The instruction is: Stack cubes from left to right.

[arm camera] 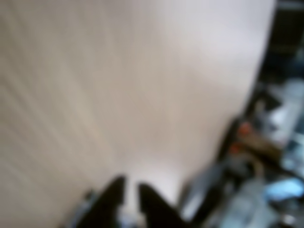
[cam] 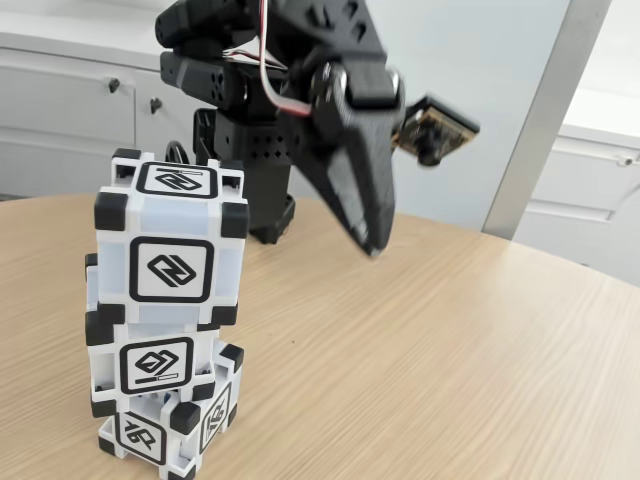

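Observation:
Three white cubes with black corners form a stack at the left of the fixed view. The top cube (cam: 172, 245) rests on the middle cube (cam: 155, 365), which sits on the bottom cube (cam: 165, 430), slightly turned. My black gripper (cam: 372, 245) hangs above the table to the right of the stack, well clear of it, pointing down with its fingers together and nothing in them. The blurred wrist view shows the gripper (arm camera: 131, 187) at the bottom edge over bare wood.
The arm's base (cam: 255, 170) stands behind the stack on the round wooden table (cam: 450, 350). White cabinets (cam: 70, 110) line the wall behind. In the wrist view the table's edge runs down the right side, with blurred clutter (arm camera: 266, 156) beyond it.

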Robot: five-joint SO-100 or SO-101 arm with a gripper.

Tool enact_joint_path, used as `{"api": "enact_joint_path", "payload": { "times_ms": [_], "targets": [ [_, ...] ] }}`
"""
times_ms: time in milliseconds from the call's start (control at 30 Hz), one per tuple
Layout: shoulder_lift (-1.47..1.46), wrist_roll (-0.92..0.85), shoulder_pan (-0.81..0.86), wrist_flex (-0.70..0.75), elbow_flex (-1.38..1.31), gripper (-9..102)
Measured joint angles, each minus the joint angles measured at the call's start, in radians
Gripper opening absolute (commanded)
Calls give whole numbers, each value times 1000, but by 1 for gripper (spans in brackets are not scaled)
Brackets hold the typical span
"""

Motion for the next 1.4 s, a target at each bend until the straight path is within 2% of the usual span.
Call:
{"api": "enact_joint_path", "payload": {
  "times_ms": [200, 467, 667, 1400],
  "targets": [
    [2, 32, 2, 0, 43, 0],
    [2, -17, 170, 0, 80, 0],
    [2, 17, 235, 0, 80, 0],
    [2, -44, 239, 0, 80, 0]
  ]
}}
